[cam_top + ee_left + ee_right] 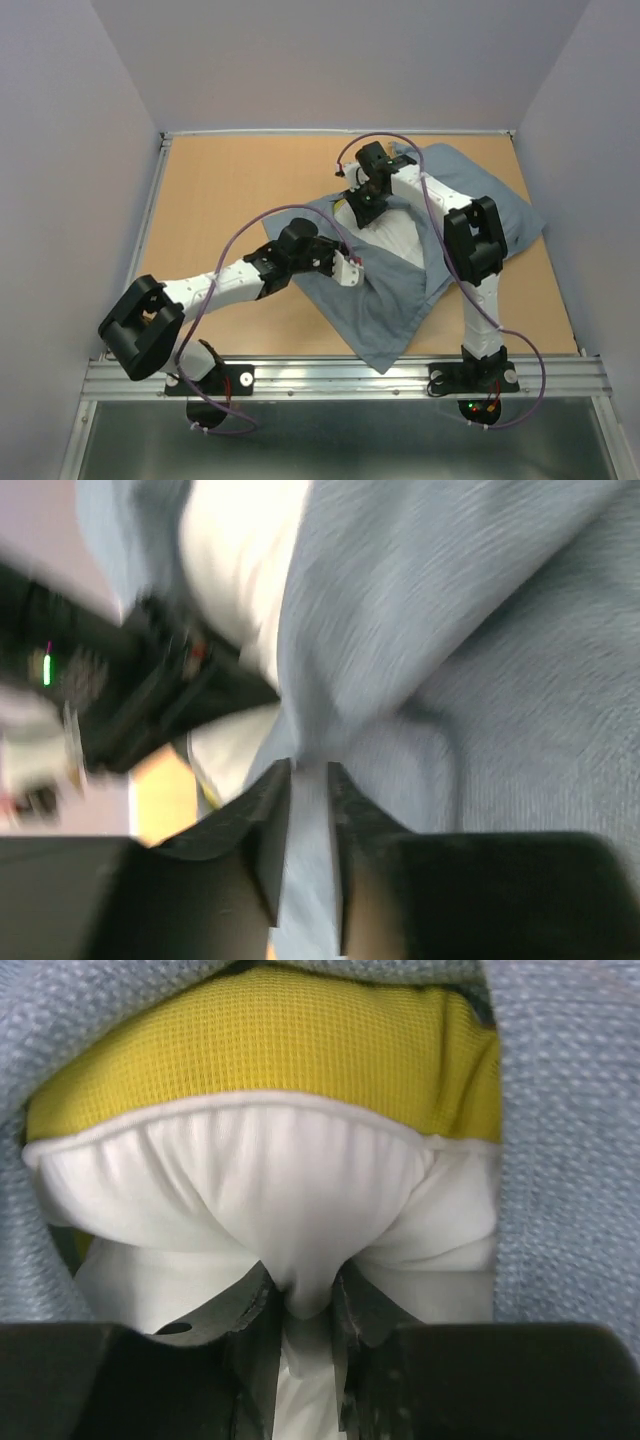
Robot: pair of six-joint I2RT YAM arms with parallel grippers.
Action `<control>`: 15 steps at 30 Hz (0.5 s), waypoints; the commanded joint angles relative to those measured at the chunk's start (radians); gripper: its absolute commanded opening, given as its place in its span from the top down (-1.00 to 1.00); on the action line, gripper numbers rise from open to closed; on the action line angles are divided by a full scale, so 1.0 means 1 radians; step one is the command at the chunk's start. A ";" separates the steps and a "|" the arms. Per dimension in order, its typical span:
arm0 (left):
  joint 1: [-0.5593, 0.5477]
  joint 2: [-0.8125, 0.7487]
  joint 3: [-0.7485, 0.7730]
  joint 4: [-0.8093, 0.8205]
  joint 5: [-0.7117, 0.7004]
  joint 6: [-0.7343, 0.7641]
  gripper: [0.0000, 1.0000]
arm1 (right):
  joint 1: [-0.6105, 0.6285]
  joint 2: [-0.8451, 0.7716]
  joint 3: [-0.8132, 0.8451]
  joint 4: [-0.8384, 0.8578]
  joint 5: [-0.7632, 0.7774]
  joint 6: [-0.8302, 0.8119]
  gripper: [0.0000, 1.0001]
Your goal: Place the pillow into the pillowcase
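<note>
Inside pillowcase [392, 312] mouth, right hand [300, 1298] pinched pillow [300, 1175], presumably to drive it deeper; left hand [310, 772] moved empty above pillowcase.

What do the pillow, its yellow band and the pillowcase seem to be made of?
Pillow: smooth white cloth, probably over a soft filling; it gathers into rounded folds.
Yellow band: looks like a knit or mesh, with a fine grid of small cells.
Pillowcase: matte grey-blue woven cloth, perhaps cotton or a blend; it shows a fine grainy weave and limp creases.
</note>
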 commanded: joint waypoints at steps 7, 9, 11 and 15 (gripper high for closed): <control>0.314 -0.131 0.213 -0.282 -0.021 -0.963 -0.05 | -0.036 0.002 -0.088 -0.065 -0.142 0.038 0.68; 0.315 -0.081 0.256 -0.294 -0.070 -1.060 0.02 | -0.037 0.000 -0.088 -0.062 -0.156 0.048 0.69; 0.317 0.023 0.346 -0.334 -0.096 -1.178 0.10 | -0.039 0.002 -0.083 -0.062 -0.169 0.053 0.70; 0.326 0.197 0.492 -0.397 -0.078 -1.312 0.10 | -0.040 -0.003 -0.082 -0.064 -0.163 0.050 0.70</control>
